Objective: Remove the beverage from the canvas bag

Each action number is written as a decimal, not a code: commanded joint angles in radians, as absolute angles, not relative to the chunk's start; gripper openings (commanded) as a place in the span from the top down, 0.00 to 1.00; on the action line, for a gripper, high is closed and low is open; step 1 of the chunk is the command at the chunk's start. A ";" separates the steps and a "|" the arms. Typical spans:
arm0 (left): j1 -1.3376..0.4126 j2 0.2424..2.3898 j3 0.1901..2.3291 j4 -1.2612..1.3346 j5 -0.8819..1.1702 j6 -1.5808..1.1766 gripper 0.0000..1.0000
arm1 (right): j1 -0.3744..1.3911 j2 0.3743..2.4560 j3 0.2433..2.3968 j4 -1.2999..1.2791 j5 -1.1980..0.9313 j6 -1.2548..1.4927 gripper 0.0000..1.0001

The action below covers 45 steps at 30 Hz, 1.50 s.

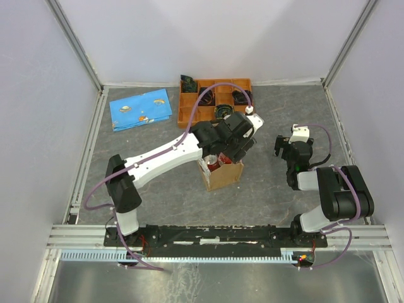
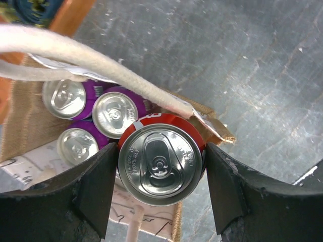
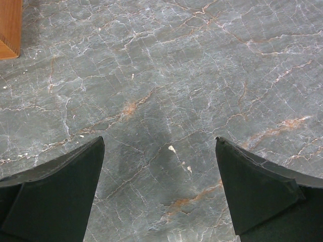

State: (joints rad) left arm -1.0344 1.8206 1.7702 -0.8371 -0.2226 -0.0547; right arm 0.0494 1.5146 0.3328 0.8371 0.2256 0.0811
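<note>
A grey, veined table (image 1: 284, 183) fills the floor of a white-walled enclosure. At its far edge lies an orange compartment tray (image 1: 183, 104), with a blue patterned cloth (image 1: 141, 108) to its left. The left arm reaches to mid-table over the canvas bag (image 1: 224, 173), a small boxy tan-brown bag standing open near the table's centre. In the left wrist view a thick white loop handle (image 2: 101, 70) crosses the bag's mouth, and a pale, marked side shows at the bottom. Inside stand three purple cans (image 2: 113, 113) with silver tops. The left gripper (image 2: 160, 171) is clamped on a red beverage can (image 2: 160, 151) at the bag's corner, its silver lid and pull tab closer to the camera than the purple ones. The right gripper (image 3: 159, 143) hangs over bare table, fingers wide apart.
</note>
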 commanded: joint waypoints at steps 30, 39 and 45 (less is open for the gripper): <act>-0.519 1.352 1.424 -0.381 -0.520 -0.045 0.97 | 0.046 1.505 0.359 0.870 0.224 0.077 0.01; -0.518 1.289 1.097 -0.093 -0.540 -0.127 0.97 | 0.046 1.506 0.359 0.870 0.224 0.077 0.01; -0.510 1.291 0.951 0.047 -0.547 -0.199 0.97 | 0.046 1.506 0.359 0.870 0.224 0.077 0.01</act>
State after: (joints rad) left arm -0.5163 1.3491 0.9909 -0.2073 -0.5003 -0.1127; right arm 0.0494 1.5146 0.3328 0.8368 0.2256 0.0811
